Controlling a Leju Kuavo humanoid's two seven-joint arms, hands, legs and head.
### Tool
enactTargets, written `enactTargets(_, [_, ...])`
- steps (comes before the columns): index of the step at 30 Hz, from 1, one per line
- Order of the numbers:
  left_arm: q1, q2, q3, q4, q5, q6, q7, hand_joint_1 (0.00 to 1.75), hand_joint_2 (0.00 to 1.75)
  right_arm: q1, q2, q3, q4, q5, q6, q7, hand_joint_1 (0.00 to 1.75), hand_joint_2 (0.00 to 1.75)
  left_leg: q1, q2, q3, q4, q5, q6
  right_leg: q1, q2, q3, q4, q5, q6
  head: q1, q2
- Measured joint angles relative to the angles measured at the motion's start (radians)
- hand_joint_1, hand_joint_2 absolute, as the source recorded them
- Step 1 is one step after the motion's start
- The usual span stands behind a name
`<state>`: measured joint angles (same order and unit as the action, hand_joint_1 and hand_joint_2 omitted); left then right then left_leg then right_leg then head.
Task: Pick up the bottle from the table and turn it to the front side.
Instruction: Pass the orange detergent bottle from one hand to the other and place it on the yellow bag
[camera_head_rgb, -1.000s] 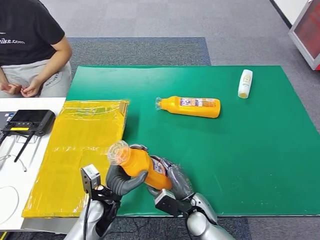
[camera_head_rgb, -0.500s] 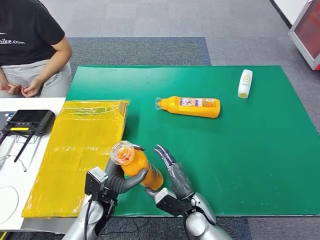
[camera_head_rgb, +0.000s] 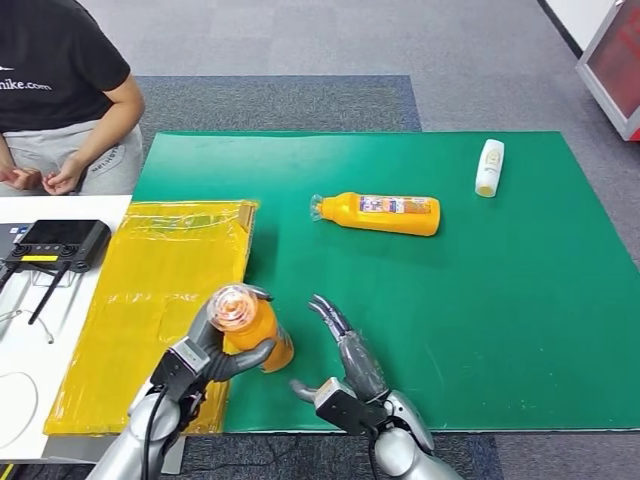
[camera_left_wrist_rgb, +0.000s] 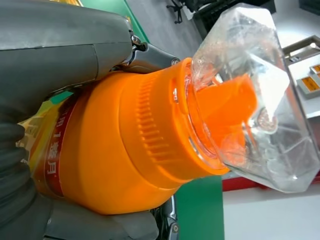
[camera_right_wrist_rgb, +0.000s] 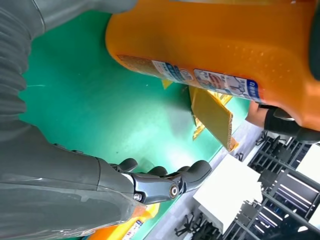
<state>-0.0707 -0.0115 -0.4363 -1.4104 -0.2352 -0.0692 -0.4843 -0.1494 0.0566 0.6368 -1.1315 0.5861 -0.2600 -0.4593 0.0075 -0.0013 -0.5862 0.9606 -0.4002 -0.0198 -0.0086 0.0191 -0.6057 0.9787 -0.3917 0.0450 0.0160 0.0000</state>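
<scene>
Gripping an orange bottle (camera_head_rgb: 253, 335) around its body, the robot's left hand (camera_head_rgb: 207, 350) holds it above the near edge of the green mat (camera_head_rgb: 483, 330), clear cap tilted up towards the camera. The right hand (camera_head_rgb: 349, 362) hovers just beside the bottle, fingers spread and holding nothing. A second orange bottle (camera_head_rgb: 377, 213) lies further back on the mat. Judging by this, the turning step is under way; next, the label must be rotated to face front.

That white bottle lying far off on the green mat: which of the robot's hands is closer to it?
Right. The right hand lies open on the white bottle's side; the left hand, gripping an orange bottle, is farther away.
</scene>
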Motion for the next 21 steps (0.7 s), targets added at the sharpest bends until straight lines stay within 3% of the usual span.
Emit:
enactTargets(7, [0.014,0.024,0.012,-0.035,-0.001,-0.041,0.010,1.75,1.75,0.011,0.001,-0.009,0.000,-0.003,0.004,0.000,0.00,1.75,0.000,0.000,0.000,0.000,0.000,-0.001,0.000,0.000,0.000,0.000,0.000,0.000,0.000,0.000])
enactTargets(16, [0.007,0.135,0.016,-0.099,-0.104,-0.041,0.041,1.75,1.75,0.027,0.002,-0.024,0.002,-0.004,0.004,-0.001,0.00,1.75,0.000,0.000,0.001,0.000,0.001,-0.002,0.000,0.000,0.000,0.001,0.000,-0.002,0.000,0.000])
enactTargets(21, [0.005,0.172,0.031,-0.128,-0.147,-0.022,0.048,1.75,1.75,0.035,0.008,-0.028,0.007,0.001,0.002,-0.002,0.00,1.75,0.000,0.000,0.003,0.000,0.001,-0.005,0.000,0.002,-0.001,0.002,0.002,-0.004,0.000,0.000])
